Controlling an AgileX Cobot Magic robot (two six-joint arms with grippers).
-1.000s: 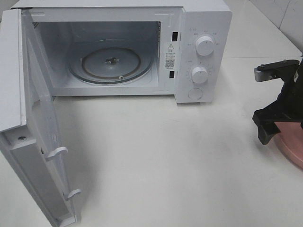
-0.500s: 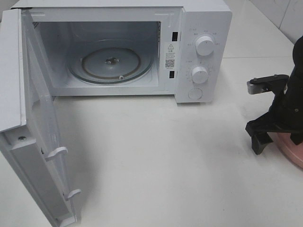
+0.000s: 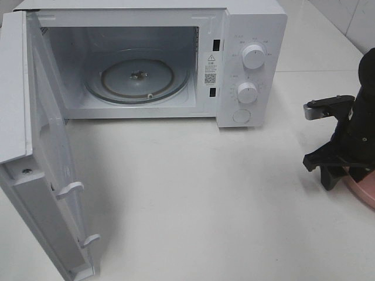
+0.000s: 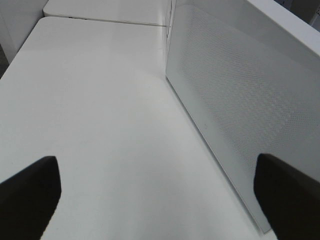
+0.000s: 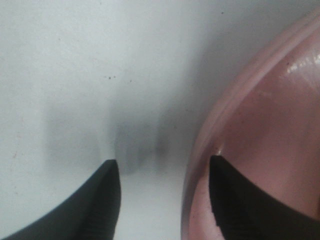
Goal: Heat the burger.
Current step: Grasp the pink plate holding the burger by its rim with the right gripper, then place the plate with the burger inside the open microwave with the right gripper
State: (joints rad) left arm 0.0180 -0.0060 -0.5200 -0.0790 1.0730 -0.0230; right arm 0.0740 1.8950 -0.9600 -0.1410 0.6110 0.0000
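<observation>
Jaws of right gripper (image 5: 165, 167) apart, straddling rim of pink plate (image 5: 260, 115), rim not pinched. Left gripper (image 4: 156, 167) spread wide, empty. Burger not seen in any view.

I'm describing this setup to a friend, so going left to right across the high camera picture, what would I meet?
Open microwave door → glass turntable → control panel → right claw → pink plate at the right edge.
</observation>
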